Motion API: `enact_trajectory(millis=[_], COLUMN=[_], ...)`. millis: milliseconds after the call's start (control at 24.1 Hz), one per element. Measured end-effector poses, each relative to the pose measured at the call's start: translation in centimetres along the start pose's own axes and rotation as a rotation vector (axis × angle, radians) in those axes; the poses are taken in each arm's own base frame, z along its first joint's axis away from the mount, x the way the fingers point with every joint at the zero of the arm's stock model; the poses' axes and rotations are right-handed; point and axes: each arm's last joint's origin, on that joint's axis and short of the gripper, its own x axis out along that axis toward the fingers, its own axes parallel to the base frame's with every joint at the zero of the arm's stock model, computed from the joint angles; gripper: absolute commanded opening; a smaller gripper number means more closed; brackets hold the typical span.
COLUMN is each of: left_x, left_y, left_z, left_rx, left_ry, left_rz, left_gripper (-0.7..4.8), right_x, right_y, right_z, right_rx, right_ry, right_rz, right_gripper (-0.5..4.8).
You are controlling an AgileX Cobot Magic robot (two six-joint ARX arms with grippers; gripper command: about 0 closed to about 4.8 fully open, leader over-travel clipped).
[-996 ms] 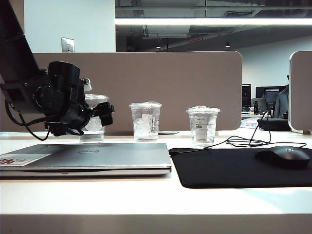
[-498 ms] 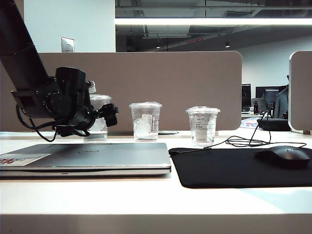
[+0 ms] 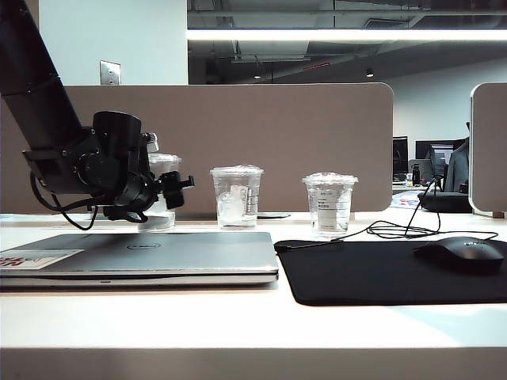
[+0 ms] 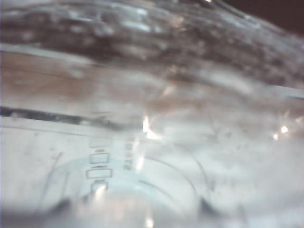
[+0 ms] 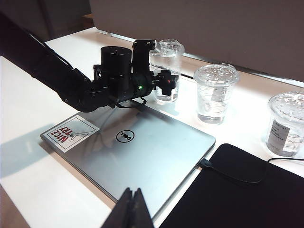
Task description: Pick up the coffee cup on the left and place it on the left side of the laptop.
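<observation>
**Jaws at the coffee cup**

Jaws of the left gripper (image 5: pixel 167 81) stood around the coffee cup (image 5: pixel 168 61); whether they pressed it could not be told. Right gripper (image 5: pixel 132 207) fingers were pressed together above the Dell laptop (image 3: pixel 150 255). The cup stood on the table (image 3: pixel 238 324) behind the laptop.

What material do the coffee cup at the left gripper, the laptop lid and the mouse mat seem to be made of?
Coffee cup: clear glossy plastic; the divider shows through its wall and lid. Left gripper is at its side.
Laptop: probably brushed metal, maybe painted plastic; silver-grey lid with a soft satin sheen.
Mouse mat: matte black, likely fabric over rubber; thin, flat, no glare.
</observation>
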Motion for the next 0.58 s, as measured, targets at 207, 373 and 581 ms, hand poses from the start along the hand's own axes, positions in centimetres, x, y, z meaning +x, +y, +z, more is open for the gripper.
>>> enact_trajectory(millis=[207,373,581], left_x=[0.00,0.01,0.01], left_y=[-0.02,-0.05,-0.06], left_z=[0.01,-0.06,-0.06], left_rx=[0.020,0.022,0.023], left_ry=[0.001,0.005,0.005], left_rz=[-0.005,-0.022,-0.023], left_gripper=[2.16,2.08,2.09], right_x=[0.00,0.00,0.01], right_y=[0.00,0.00,0.00], right_z=[0.00,0.00,0.00], right_rx=[0.000,0.000,0.000], right_ry=[0.000,0.000,0.000], right_rz=[0.000,0.000,0.000], right_gripper=[-0.03,-0.03,-0.03])
